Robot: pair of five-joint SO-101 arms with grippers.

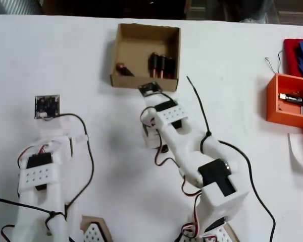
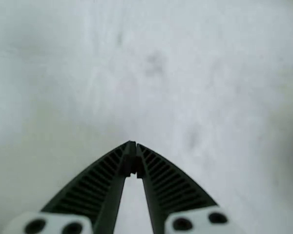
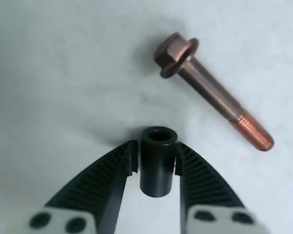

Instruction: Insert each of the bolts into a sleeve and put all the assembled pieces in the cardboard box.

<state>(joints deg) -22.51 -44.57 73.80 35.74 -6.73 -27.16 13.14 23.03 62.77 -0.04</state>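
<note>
My right hand (image 3: 156, 148) pinches the black sleeve (image 3: 157, 170), its axis in line with the hand, bore outward. The bolt (image 3: 212, 95) lies flat on the counter (image 3: 63, 73) just beyond, slanted. My left hand (image 2: 132, 146) is closed on nothing. The cardboard box (image 1: 136, 43) holds dark pieces (image 1: 160, 64), possibly assembled.

Lab tabletop (image 1: 65, 60), wired robot arms (image 1: 192, 156)

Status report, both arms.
Left gripper shut, empty. Right gripper shut on upright sleeve. Bolt loose on table beside it. Nothing between them.
</note>
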